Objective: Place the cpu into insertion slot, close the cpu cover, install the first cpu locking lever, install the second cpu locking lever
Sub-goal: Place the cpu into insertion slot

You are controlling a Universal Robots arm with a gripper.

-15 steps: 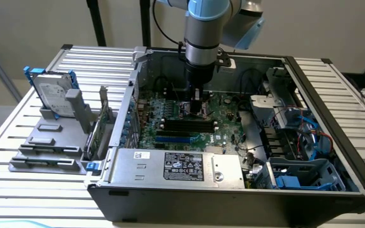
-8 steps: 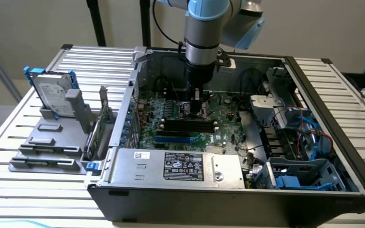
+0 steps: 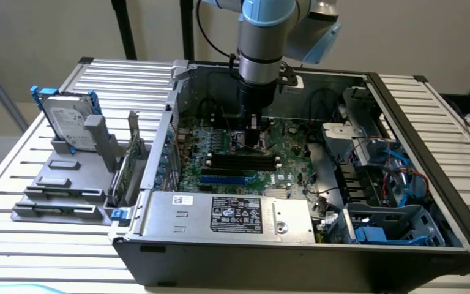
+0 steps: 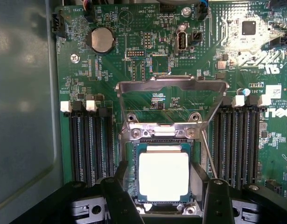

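Your tool (image 4: 164,193) hangs low over the middle of the green board (image 4: 110,70), inside the open computer case (image 3: 431,153) on the slatted counter (image 3: 22,257). It is spread wide and has hold of nothing. Its dark fingers (image 4: 116,196) stand on either side of the socket (image 4: 135,154), apart from the chip (image 4: 163,175).

The chip lies inside the socket, pale face up, and looks square to the frame around it. The cover (image 4: 171,84) is tipped up on its hinge just beyond the chip, so the socket is uncovered.

By the look of it, the placing step is at its end. To finish it well:

- Check that the border around the chip is even on all four sides and that no corner rides high.
- Don't nudge the chip sideways, because the contacts under it would likely bend.
- Keep the fingers clear of the thin lever (image 4: 208,154) beside the socket.
- Keep them clear of the memory slots (image 4: 89,144) flanking the socket as well.
- Let nothing brush the raised cover, which looks free to drop.
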